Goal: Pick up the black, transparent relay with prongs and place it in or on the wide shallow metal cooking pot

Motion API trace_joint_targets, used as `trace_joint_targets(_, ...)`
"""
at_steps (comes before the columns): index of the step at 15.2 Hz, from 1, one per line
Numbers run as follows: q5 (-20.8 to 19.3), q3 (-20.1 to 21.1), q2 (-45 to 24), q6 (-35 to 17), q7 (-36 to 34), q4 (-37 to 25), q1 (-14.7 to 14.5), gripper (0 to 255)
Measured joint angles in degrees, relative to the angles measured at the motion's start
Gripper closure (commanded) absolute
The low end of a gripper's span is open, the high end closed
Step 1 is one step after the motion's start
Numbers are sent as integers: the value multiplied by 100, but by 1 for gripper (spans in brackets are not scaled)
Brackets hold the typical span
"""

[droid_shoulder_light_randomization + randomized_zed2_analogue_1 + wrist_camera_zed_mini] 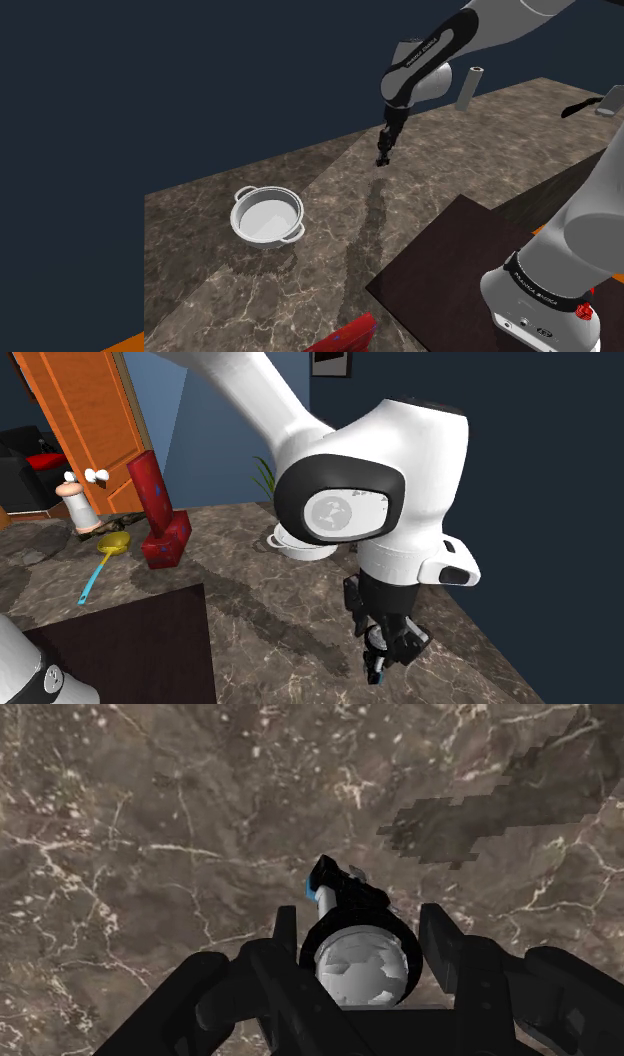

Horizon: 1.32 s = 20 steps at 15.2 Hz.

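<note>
Above veined marble counter point(150, 804), black end effector point(360, 932) clasping round relay point(360, 962)

Gripper point(360, 918) clasped relay point(360, 962); black fingers point(440, 939) pressed against both sides of round black body. Relay's pale grey face pointed toward camera. Black stem ran away from it, ending in small blue tip point(314, 888). Beneath lay brown marbled countertop point(150, 824) with pale veins. Ragged dark shadow point(480, 814) sat apart from relay.

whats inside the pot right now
Nothing shows in the pot: its pale floor lies bare in the shoulder view, though the near wall covers a strip of it. The relay sits clasped in the pincer, elsewhere.
</note>
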<state>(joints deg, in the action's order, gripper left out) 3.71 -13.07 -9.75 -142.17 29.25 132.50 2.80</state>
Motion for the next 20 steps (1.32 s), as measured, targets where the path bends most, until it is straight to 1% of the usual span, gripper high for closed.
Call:
trace_joint_targets(15, -309, -49, 811, 1079, -229, -295, -46, 255)
trace_joint_targets(17, -329, 38, 865, 1165, -421, -330, -139, 255)
trace_joint_targets(20, -366, 223, 989, 1154, -816, -196, -330, 255)
